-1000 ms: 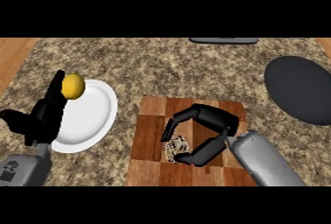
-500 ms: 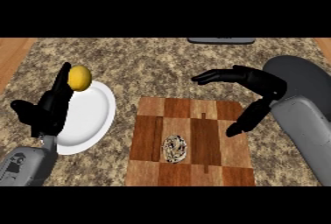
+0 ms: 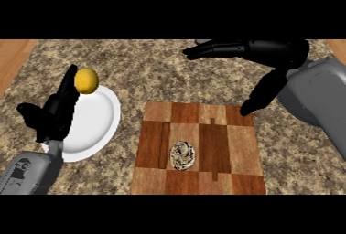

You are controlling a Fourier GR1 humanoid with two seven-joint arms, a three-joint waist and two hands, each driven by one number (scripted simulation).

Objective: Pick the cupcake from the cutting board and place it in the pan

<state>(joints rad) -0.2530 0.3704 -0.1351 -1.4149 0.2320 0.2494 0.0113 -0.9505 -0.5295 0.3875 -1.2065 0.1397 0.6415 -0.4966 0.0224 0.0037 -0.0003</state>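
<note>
My left hand [image 3: 52, 115] rests at the lower left, fingers straight and pointing up, holding a yellow round fruit. Behind it, just to its right, lies the white plate [image 3: 98, 121], and the fruit [image 3: 86, 80] is held up over the plate's far rim, beside my fingertips. Further right is the wooden cutting board [image 3: 199, 146], and the cupcake [image 3: 181, 153] is on it, toward its near half, well below and to the left of my right hand [image 3: 270, 52]. That hand is raised above the board's far right corner, fingers together and pointing left, thumb hanging down, empty.
</note>
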